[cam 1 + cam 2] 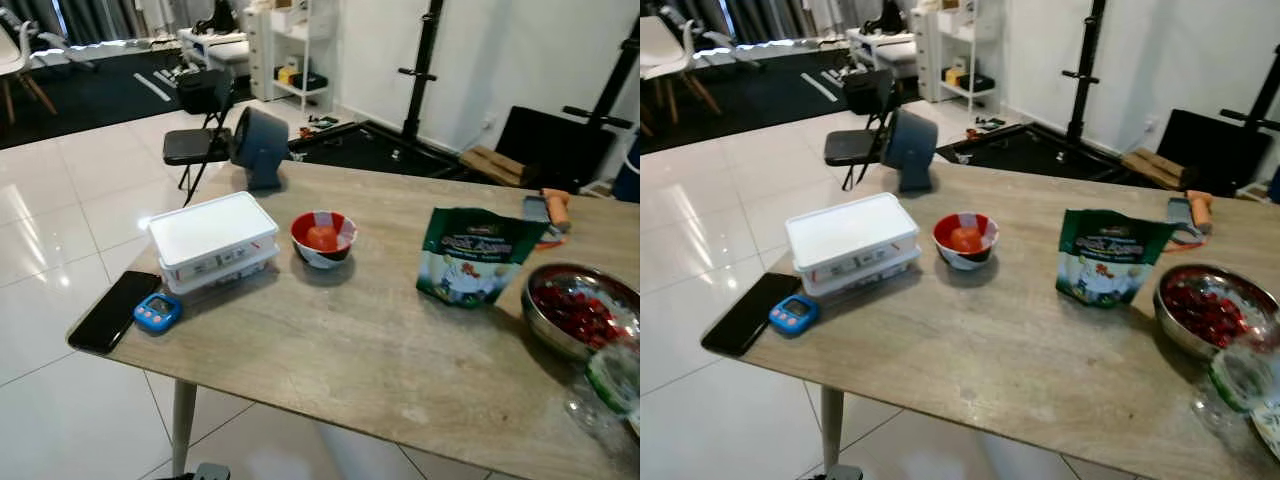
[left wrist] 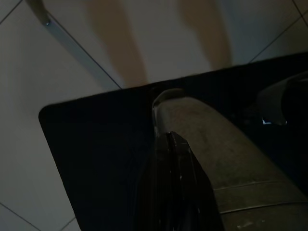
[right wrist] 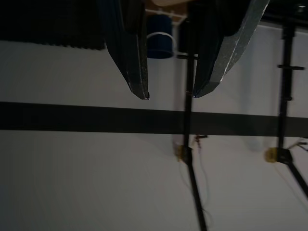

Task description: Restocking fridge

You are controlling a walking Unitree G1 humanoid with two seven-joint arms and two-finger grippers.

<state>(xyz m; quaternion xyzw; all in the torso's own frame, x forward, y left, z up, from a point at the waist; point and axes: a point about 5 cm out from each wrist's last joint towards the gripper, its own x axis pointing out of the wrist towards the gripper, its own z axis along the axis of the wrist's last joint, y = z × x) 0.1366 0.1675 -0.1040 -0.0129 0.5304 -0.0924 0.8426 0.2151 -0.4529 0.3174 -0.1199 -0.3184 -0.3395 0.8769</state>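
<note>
On the wooden table (image 1: 370, 350) stand a white lidded food box (image 1: 213, 240), a red-and-white bowl (image 1: 323, 238) holding something orange-red, a green standing pouch (image 1: 478, 256) and a steel bowl of red fruit (image 1: 580, 310). A clear plastic bag with something green (image 1: 612, 385) lies at the right edge. My left gripper (image 2: 166, 120) hangs in the dark over tile floor and a black surface, its fingers closed together. The right gripper (image 3: 171, 96) is open with nothing between its fingers, facing a white wall.
A black phone (image 1: 113, 310) and a blue timer (image 1: 157, 312) lie at the table's near left corner. A grey fan (image 1: 258, 147) stands at the far edge, with a folding chair (image 1: 195, 145) behind it. An orange-handled tool (image 1: 553, 210) lies at the back right.
</note>
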